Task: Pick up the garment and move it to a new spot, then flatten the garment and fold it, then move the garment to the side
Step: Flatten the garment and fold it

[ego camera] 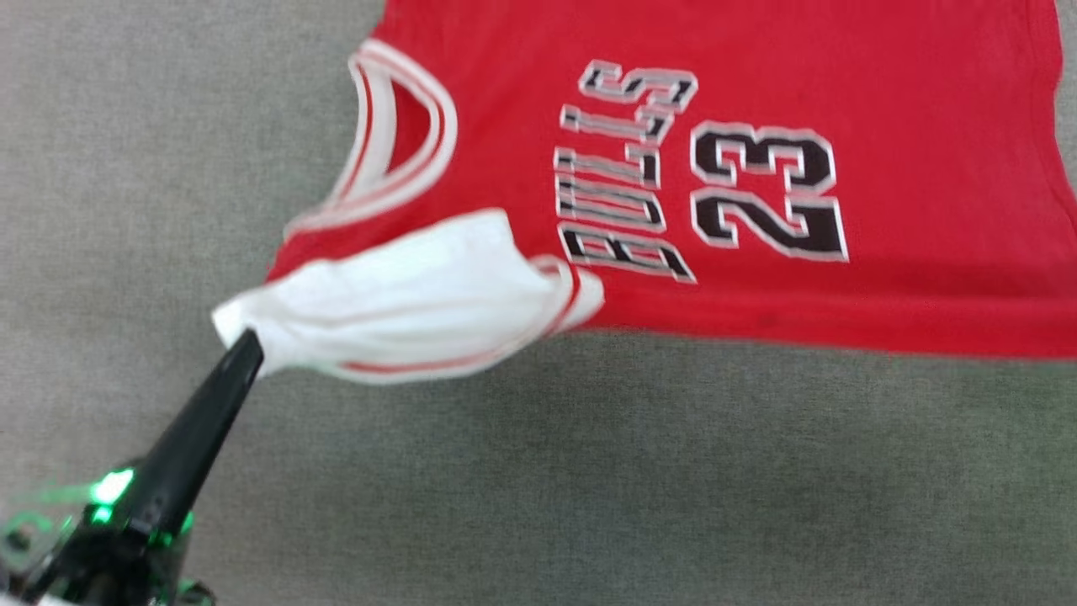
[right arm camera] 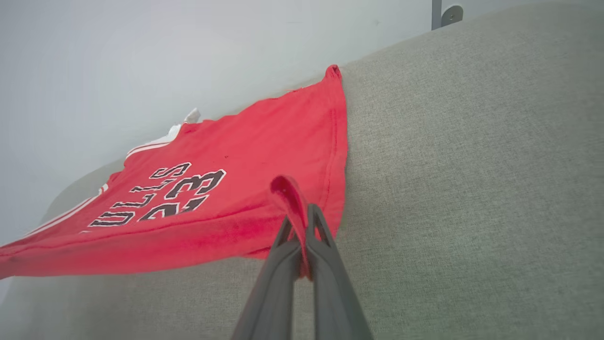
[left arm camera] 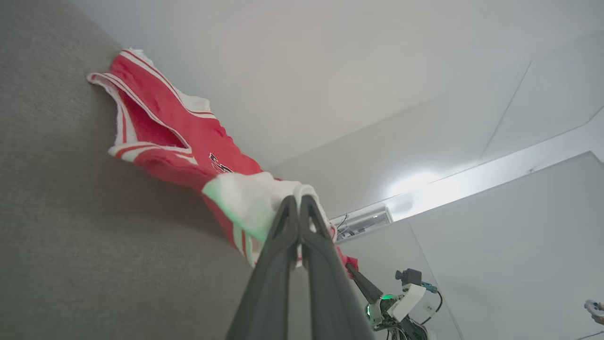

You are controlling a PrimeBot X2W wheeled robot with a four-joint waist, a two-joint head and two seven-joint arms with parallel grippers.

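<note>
Two ends of one side of the garment (ego camera: pixel 925 168) are pinched at once, one by each arm, and that accounts for how the cloth lies. The left end effector (ego camera: pixel 246 347) has its long dark fingers pressed together on the tip of the white sleeve (ego camera: pixel 404 295), which is drawn out into a taut cone toward the lower left of the head view. In the left wrist view the sleeve bunches right at the fingertips. The right end effector (right arm camera: pixel 302 224) is clamped as well, its fingers closed on a small fold of the red hem corner (right arm camera: pixel 287 191) that stands up between them.

With the side nearer the robot held at both ends, that edge looks raised well off the grey fabric-covered surface (ego camera: pixel 505 471), with shadow beneath it. The rest of the shirt lies spread on the surface farther out, lettering and number face up and the striped collar (ego camera: pixel 395 135) open and flat. The body cloth between the two grips is stretched nearly straight with few wrinkles.

A two-point hold along one side suits folding the shirt over evenly, so the step in hand is probably folding, with the held side to be laid over the lettering. The weaker point seems to be the sleeve. It is gripped only at its very tip, so a pull may stretch the sleeve rather than carry the shoulder, or the tip may slip free.
</note>
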